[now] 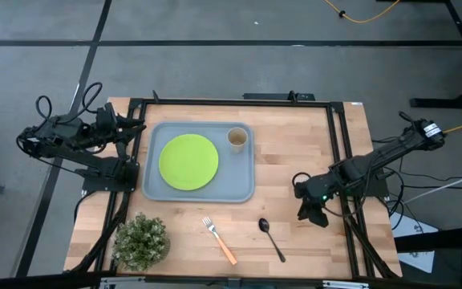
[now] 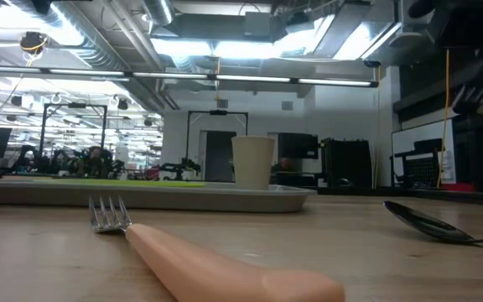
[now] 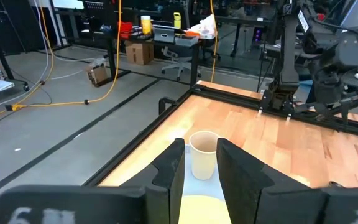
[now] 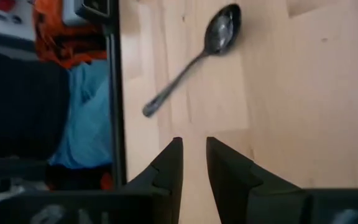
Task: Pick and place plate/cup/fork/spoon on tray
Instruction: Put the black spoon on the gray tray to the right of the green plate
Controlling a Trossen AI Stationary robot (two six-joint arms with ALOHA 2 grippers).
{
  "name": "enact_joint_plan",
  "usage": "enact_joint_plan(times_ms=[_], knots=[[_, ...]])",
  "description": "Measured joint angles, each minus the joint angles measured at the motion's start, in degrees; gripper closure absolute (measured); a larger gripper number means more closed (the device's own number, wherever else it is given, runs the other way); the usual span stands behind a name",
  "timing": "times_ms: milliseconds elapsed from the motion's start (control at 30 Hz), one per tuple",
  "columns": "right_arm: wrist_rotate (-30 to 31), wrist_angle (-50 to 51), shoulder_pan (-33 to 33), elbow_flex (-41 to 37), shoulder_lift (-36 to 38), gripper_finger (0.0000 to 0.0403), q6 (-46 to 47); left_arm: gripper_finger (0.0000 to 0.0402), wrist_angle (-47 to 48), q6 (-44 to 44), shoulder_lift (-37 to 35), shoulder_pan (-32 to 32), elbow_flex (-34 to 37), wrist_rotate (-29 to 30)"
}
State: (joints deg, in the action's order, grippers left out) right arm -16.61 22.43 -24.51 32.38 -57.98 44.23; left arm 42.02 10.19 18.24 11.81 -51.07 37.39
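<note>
Grey-blue tray holds one lime-green plate and one beige cup at its far right corner. One fork with orange handle and one dark spoon lie on bare wood near the front edge, apart from each other. One potted plant sits front left. Left gripper waits beside the tray, jaws slightly apart, empty. Right gripper hovers just right of the spoon, jaws narrow, empty. Low view cuts off the spoon handle.
</note>
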Motion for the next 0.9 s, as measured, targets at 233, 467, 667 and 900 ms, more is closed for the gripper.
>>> enact_joint_plan(times_ms=[233, 467, 667, 900], knots=[[5.6, -6.7, 0.0, -0.3, 0.0, 0.0327, 1.9, 0.0315, 0.0, 3.9, 0.0, 0.0, 0.0, -4.0], [16.0, -8.3, 0.0, -0.3, 0.0, 0.0330, 4.6, 0.0315, 0.0, 4.2, 0.0, 0.0, 0.0, -8.1], [19.9, -11.5, -2.4, -0.3, -2.0, 0.0340, 12.2, 0.0315, 0.0, 1.4, 0.0, 0.0, 0.0, -8.0], [22.6, -26.4, -8.0, -0.2, -11.8, 0.0341, 12.6, 0.0315, 0.0, 1.3, 0.0, 0.0, 0.0, -7.9]])
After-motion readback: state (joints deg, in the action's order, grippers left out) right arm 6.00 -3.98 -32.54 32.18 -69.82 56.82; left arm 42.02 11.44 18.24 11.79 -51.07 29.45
